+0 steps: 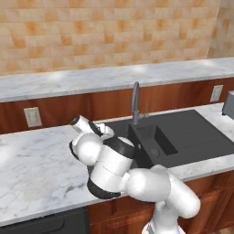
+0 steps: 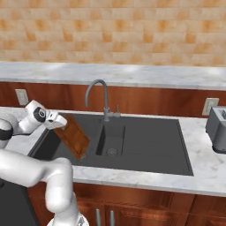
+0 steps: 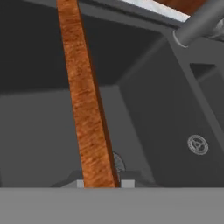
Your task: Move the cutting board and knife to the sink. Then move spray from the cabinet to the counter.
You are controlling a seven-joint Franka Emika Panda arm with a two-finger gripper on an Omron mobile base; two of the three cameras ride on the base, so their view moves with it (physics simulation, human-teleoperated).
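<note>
My gripper (image 2: 60, 120) is shut on the top corner of the brown wooden cutting board (image 2: 73, 136). The board hangs tilted over the left part of the dark sink (image 2: 145, 145). In the hand view the cutting board (image 3: 85, 109) runs edge-on up from between the gripper (image 3: 99, 183) tips, with the sink basin (image 3: 39, 131) and a drain (image 3: 197, 145) behind it. My own arm covers the hand in the left base view, where the sink (image 1: 183, 137) lies to its right. White marble counter (image 1: 41, 160) surrounds the sink. The knife and spray are out of view.
A grey faucet (image 2: 102, 95) rises behind the sink, close to the board; the faucet (image 1: 135, 103) is just right of my arm. A grey toaster (image 2: 217, 128) stands on the counter at far right. A raised marble ledge (image 2: 132, 75) and tiled wall back the counter.
</note>
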